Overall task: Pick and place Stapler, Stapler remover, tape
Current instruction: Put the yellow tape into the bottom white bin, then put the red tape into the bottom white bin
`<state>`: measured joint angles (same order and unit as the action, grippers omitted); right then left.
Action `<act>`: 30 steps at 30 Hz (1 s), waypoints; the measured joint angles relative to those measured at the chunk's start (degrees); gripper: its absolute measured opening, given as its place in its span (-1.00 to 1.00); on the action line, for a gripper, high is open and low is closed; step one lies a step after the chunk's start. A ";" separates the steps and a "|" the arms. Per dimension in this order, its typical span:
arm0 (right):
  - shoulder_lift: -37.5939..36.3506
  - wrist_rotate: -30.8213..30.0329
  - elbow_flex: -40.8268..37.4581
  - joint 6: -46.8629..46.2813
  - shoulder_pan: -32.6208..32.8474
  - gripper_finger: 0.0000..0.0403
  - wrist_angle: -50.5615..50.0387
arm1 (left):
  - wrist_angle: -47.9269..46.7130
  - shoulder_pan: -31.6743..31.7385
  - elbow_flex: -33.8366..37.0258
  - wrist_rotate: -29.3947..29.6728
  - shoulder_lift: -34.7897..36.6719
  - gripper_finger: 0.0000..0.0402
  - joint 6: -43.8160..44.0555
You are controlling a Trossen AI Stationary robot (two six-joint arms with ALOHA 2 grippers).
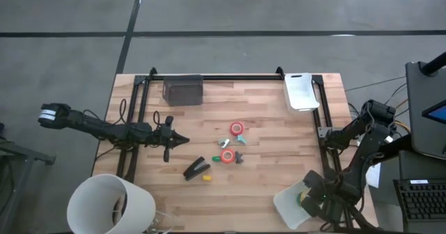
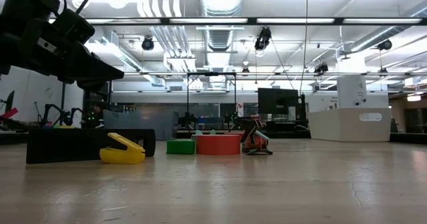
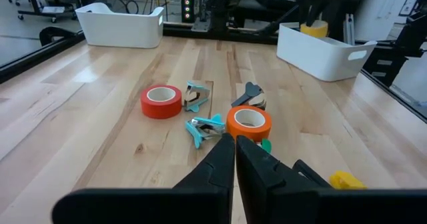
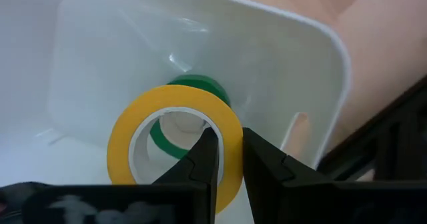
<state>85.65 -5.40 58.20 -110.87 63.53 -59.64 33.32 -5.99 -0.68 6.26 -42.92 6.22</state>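
Right wrist view: right hand [image 4: 227, 159] pinches the wall of a yellow tape roll [image 4: 175, 141], one finger inside the ring, one outside, suspended over a white bin [image 4: 293, 51]. A green tape roll [image 4: 200, 85] lies in the bin just beyond it. Rim grip suits lowering the ring flat; judged ready for release.

Left hand [image 3: 235, 159] hovers with fingers pressed together, empty, likely waiting. Ahead of it on the tabletop [image 3: 100, 117]: orange tape roll [image 3: 249, 122] nearest, red tape roll [image 3: 161, 101] farther, teal clawed staple removers [image 3: 203, 127] between. High view puts the black stapler [image 1: 196, 168] beside that hand, with a small yellow piece [image 1: 206, 177] touching or nearly so.
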 joint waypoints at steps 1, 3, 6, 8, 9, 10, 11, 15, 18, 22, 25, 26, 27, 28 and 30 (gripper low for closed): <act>0.10 -0.01 -0.64 -0.03 0.00 -0.76 1.02 | 0.00 0.00 0.00 0.01 0.00 -0.90 0.00; 0.13 -0.04 -1.63 -0.06 0.00 -0.76 2.14 | 0.00 0.01 -0.01 0.00 0.02 -0.90 0.00; 0.13 0.21 -2.64 -0.16 0.00 -0.75 3.69 | 0.02 0.00 0.01 0.00 0.02 -0.90 0.00; 0.10 0.78 -3.18 -0.40 0.00 -0.75 4.43 | 0.00 -0.01 0.01 0.00 0.02 -0.90 0.00; 0.10 0.81 -3.45 -0.50 0.00 -0.75 5.28 | 0.01 0.00 -0.01 0.00 0.02 -0.91 0.00; 0.10 0.88 -3.72 -0.57 0.00 -0.74 5.82 | 0.00 0.01 0.01 0.00 0.02 -0.91 0.00; 0.10 0.95 -3.99 -0.62 0.00 -0.73 6.15 | 0.00 0.01 0.01 0.00 0.02 -0.91 0.00; 0.10 1.02 -4.29 -2.10 -0.02 -0.58 6.49 | 0.00 -0.01 -0.01 0.00 0.02 -0.90 0.00; 0.10 1.02 -4.34 -2.17 -0.02 -0.40 6.48 | 0.00 0.01 -0.01 0.00 0.02 -0.90 0.00; 0.08 0.99 -4.34 -2.18 -0.02 -0.16 6.46 | 0.00 0.00 0.01 0.00 0.02 -0.91 0.00; 0.08 1.00 -4.33 -2.18 -0.02 -0.01 6.44 | 0.02 0.01 -0.01 0.00 0.02 -0.90 0.00; 0.08 1.00 -4.28 -2.16 -0.02 0.03 6.39 | 0.00 -0.01 0.01 0.00 0.01 -0.90 0.00; 0.08 1.00 -4.19 -2.14 -0.02 0.06 6.31 | 0.00 0.01 0.01 0.00 0.00 -0.90 0.00; 0.08 1.00 -4.07 -2.12 -0.02 0.08 6.28 | 0.02 -0.01 -0.01 0.00 0.02 -0.89 -0.02; -0.01 1.00 -3.63 -2.10 -0.02 0.13 6.16 | 0.00 0.00 0.01 0.00 0.02 -0.90 0.00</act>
<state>85.65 -4.40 54.57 -112.97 63.51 -53.48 33.32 -5.99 -0.67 6.26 -42.89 6.22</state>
